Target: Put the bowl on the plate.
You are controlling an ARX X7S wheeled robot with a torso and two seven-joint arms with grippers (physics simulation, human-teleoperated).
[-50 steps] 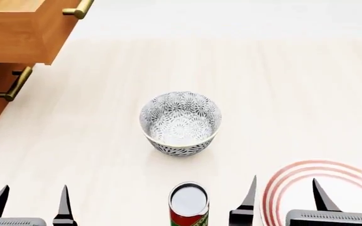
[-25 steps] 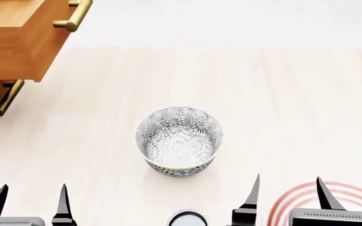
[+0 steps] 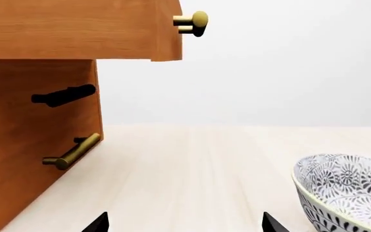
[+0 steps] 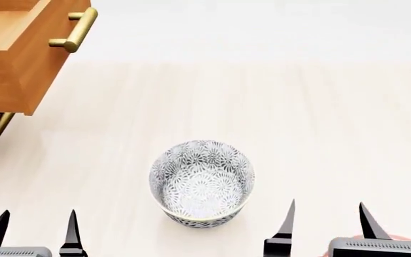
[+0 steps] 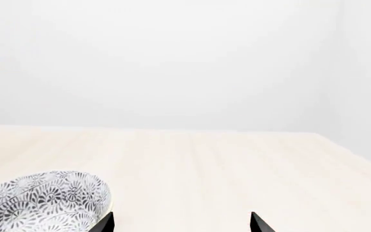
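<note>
Both the left claw (image 4: 34, 227) and the right claw (image 4: 325, 220) stand open and empty. The small white bowl with grey-black flower pattern (image 4: 201, 183) sits on the pale wooden counter (image 4: 320, 123) between them. I judge a one-sided grip on its rim could tip it, and the plate is almost out of view.

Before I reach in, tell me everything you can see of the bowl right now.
The bowl is small, deep and round, white with a dense grey-black floral pattern inside and out, glazed like ceramic. It stands upright and empty on the pale wooden tabletop, touching nothing else. In the head view it sits between the two grippers, nearer the right gripper than the left gripper; both are open and clear of it. Each wrist view catches part of its rim and wall.
</note>
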